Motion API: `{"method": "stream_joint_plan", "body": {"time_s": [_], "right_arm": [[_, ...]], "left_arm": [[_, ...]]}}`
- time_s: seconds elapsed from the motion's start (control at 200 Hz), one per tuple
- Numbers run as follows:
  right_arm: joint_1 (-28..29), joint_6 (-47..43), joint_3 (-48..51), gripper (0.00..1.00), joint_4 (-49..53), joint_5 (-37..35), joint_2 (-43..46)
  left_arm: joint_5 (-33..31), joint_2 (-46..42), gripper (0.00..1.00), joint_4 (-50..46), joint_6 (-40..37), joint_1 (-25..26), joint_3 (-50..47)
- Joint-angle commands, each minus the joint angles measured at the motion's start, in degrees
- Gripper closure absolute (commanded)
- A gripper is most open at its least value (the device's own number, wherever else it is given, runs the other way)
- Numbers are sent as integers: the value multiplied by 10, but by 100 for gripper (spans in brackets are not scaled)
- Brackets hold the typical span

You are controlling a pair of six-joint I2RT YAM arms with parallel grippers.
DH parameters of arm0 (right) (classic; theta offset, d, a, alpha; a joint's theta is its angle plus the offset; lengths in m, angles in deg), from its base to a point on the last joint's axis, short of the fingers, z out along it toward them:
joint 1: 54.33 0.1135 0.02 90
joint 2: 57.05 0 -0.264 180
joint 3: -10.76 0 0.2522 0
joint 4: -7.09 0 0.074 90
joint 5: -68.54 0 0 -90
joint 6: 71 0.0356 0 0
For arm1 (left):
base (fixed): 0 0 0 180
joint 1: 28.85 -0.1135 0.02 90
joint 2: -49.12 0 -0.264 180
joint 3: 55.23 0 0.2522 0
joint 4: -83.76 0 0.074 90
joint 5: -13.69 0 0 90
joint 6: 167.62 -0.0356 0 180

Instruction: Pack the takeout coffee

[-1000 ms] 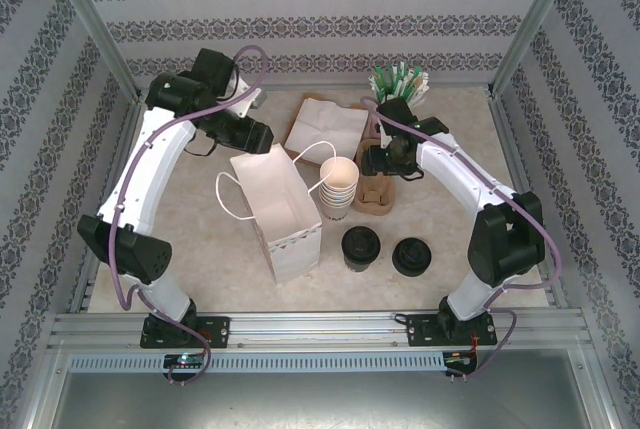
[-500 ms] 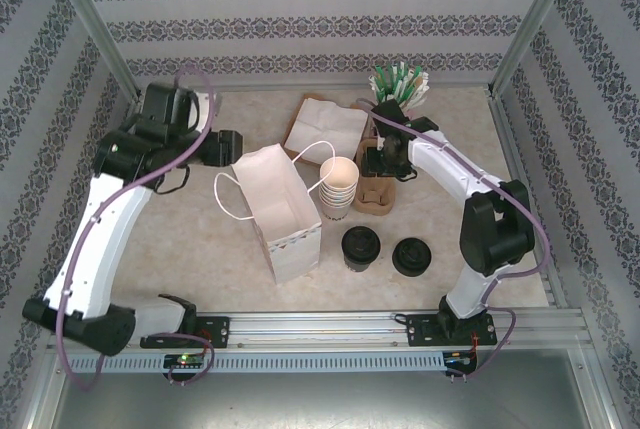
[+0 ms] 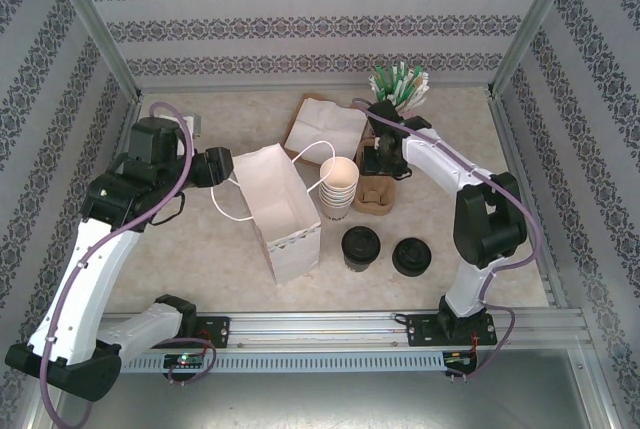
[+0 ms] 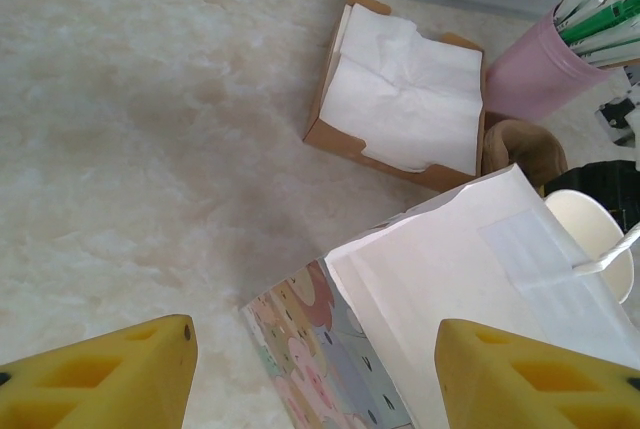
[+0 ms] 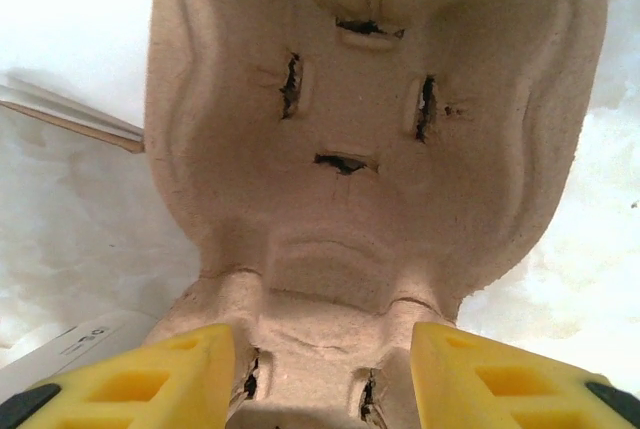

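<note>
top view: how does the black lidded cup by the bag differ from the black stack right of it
The lidded cup stands taller, side wall showing under its lid; the lid stack is low and flat. The lidded cup sits beside the paper bag; the lid stack lies further right. Both are round and black on top.

Bag [image 4: 470, 279]: cut off by the lower edge.
Carrier [image 5: 370, 149]: top cut off.
Right fingers [image 5: 150, 374]: hold on carrier unclear.
</note>
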Motion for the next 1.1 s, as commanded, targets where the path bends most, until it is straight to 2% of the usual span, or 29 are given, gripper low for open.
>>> {"method": "stream_joint_plan", "body": {"time_s": [0.0, 0.789, 0.979, 1.094], "right_arm": [[7, 13, -16, 49, 4, -27, -11], [11, 45, -29, 50, 15, -35, -33], [12, 47, -32, 56, 15, -38, -34], [12, 49, -33, 56, 18, -41, -37]], "left_arm": [[-5, -6, 35, 16, 19, -3, 7], [-14, -31, 35, 26, 30, -3, -19], [-14, -30, 35, 25, 30, -3, -22], [-19, -31, 35, 24, 29, -3, -21]]}}
